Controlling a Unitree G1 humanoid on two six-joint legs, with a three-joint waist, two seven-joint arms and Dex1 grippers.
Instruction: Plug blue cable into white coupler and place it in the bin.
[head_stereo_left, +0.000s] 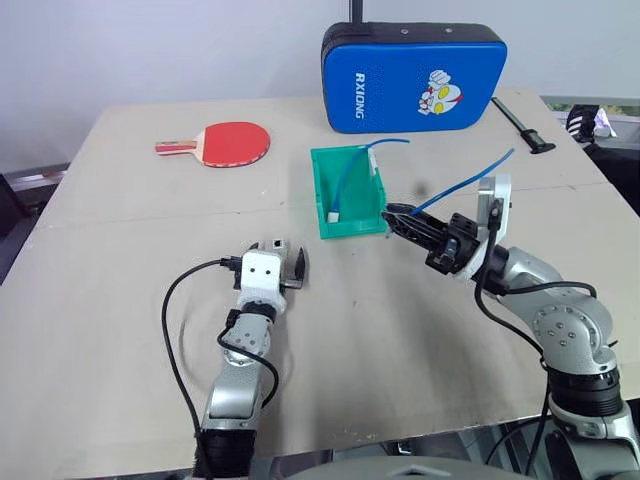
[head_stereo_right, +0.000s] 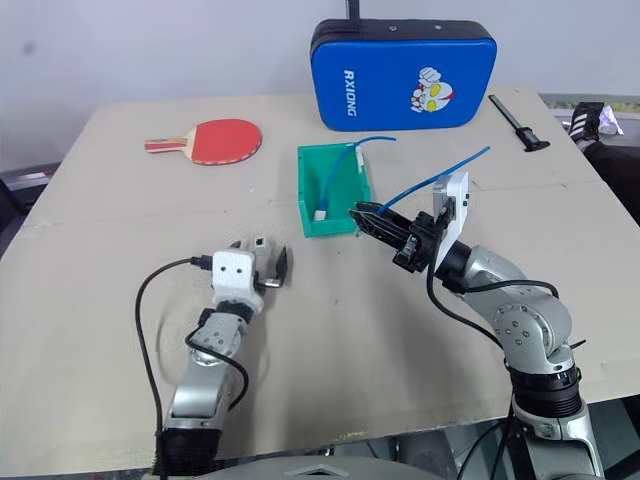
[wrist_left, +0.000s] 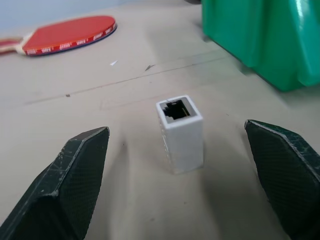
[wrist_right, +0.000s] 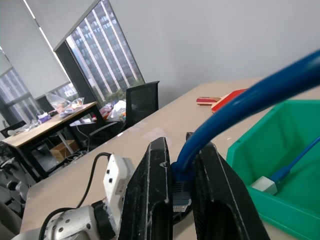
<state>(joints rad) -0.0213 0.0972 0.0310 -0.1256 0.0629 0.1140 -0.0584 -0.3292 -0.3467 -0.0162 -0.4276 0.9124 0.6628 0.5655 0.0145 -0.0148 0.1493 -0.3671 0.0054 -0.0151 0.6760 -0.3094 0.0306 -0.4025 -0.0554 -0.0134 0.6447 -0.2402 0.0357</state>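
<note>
Left wrist view puts the white coupler (wrist_left: 180, 134) dead ahead of the left claw (wrist_left: 187, 170), standing upright on the tabletop (wrist_left: 75, 115) between the two black fingers (wrist_left: 75, 175), which stand well apart with clear space on either side — neither touches it. Its long axis runs vertical, dark socket facing up, so by my reading the left claw only has to close in to take it.

From the head views, the right claw (head_stereo_left: 405, 218) hangs above the tabletop just beside the near right corner of the green bin (head_stereo_left: 322, 200), its fingers clamped on the blue cable (head_stereo_left: 470, 178) close to the plug; the cord trails up and away to the right. The left arm is plainly nearer the coupler. Farther off, inside the bin, lies another blue cable (head_stereo_left: 350, 172) already joined to a white coupler (head_stereo_left: 334, 214).
</note>
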